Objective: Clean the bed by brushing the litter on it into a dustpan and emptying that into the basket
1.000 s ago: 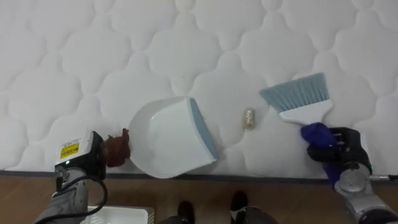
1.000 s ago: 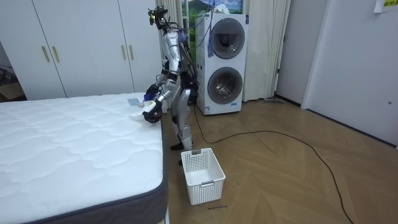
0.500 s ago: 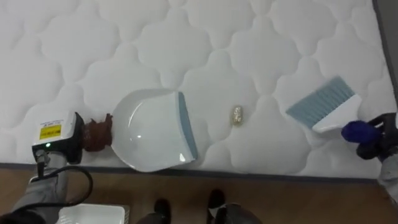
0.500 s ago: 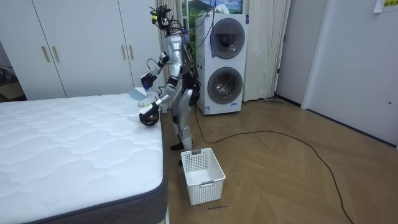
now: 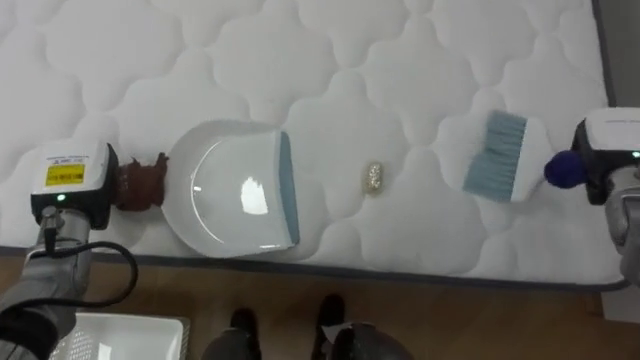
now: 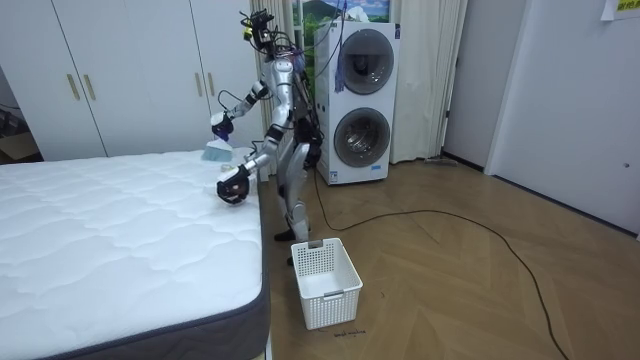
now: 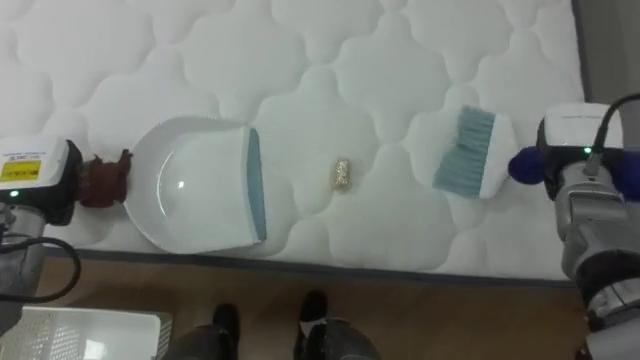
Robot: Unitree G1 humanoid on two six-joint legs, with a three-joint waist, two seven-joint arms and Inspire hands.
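white quilted bed (image 5: 330, 60), robot stood at its edge on the wood floor (image 6: 450, 280), white basket (image 6: 325, 280) near its feet. left hand (image 5: 85, 190) curled round the dustpan (image 5: 235, 190) handle at the bed's near edge. right hand (image 5: 610, 150) gripped the brush (image 5: 495, 155) over the bed. small gold scrap (image 5: 373, 177) lay between them.

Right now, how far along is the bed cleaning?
Done: both tools are picked up, and the dustpan sits on the mattress near its edge, mouth toward the scrap. In hand: the left hand grips the dustpan's handle; the right hand holds the brush beyond the scrap. Left: the scrap is unswept, lying apart from the dustpan; emptying into the basket probably follows.
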